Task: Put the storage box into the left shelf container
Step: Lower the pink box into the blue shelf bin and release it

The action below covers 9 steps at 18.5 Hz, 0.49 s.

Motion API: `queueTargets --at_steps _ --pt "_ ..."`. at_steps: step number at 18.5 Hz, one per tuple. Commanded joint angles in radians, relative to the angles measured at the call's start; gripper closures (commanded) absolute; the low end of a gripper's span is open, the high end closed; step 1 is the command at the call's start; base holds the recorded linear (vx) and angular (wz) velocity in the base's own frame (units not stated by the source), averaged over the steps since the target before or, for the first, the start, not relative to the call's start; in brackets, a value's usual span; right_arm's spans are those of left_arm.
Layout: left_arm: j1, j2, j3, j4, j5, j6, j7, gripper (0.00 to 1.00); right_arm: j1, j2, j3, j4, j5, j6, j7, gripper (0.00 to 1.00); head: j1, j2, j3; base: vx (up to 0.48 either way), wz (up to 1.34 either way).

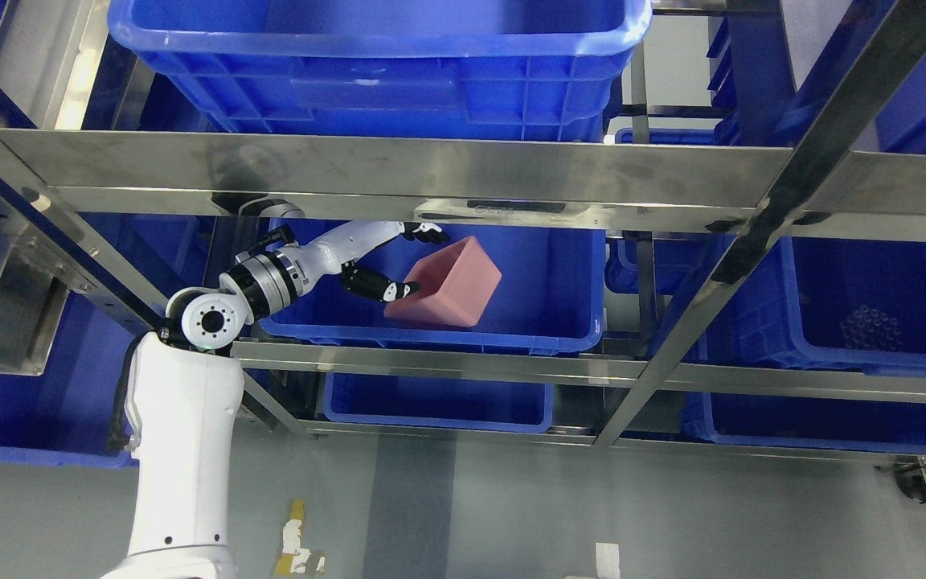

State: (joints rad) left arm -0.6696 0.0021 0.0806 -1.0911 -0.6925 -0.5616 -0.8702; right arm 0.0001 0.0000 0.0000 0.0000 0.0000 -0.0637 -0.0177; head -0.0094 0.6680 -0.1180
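Note:
The pink storage box (451, 283) hangs tilted, opening up and to the left, over the inside of the blue container (543, 265) on the left bay's middle shelf level. Its lower edge is close to the container's front wall. My left hand (416, 261) reaches in under the steel crossbar from the lower left. Its lower black fingers (383, 286) grip the box's near rim, and one finger (431, 235) stretches toward the box's top corner. The white left arm (182, 434) rises from the bottom edge. The right arm does not show.
A steel crossbar (399, 173) runs just above the hand. A large blue crate (374, 64) sits on the shelf above. More blue bins sit below (439, 402) and in the right bay (865, 305). A diagonal steel brace (760, 233) divides the bays.

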Motion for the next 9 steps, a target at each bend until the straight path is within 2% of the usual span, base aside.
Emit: queueTargets --at_steps 1,3,5,7,9 --pt "0.002 0.015 -0.007 0.129 0.107 0.009 0.152 0.01 -0.006 -0.017 -0.003 -0.017 -0.002 -0.001 0.004 0.00 0.0000 0.000 0.000 0.000 0.00" --pt "0.063 0.015 -0.036 0.120 0.343 0.017 0.252 0.01 -0.006 -0.017 -0.003 -0.017 -0.002 -0.001 0.005 0.00 0.0000 0.000 0.000 -0.002 0.01" --pt "0.140 0.015 -0.074 0.085 0.537 0.022 0.261 0.01 -0.006 -0.017 -0.003 -0.017 -0.002 -0.001 0.004 0.00 0.0000 0.000 0.000 -0.002 0.01" --pt "0.241 0.015 -0.087 -0.013 0.641 0.066 0.275 0.01 -0.006 -0.017 -0.003 -0.017 -0.002 -0.001 0.005 0.00 0.0000 0.000 0.000 0.000 0.00" --pt "0.336 0.015 -0.099 -0.154 0.721 0.130 0.342 0.01 -0.006 -0.017 -0.003 -0.017 -0.002 -0.001 0.004 0.00 0.0000 0.000 0.000 0.000 0.00"
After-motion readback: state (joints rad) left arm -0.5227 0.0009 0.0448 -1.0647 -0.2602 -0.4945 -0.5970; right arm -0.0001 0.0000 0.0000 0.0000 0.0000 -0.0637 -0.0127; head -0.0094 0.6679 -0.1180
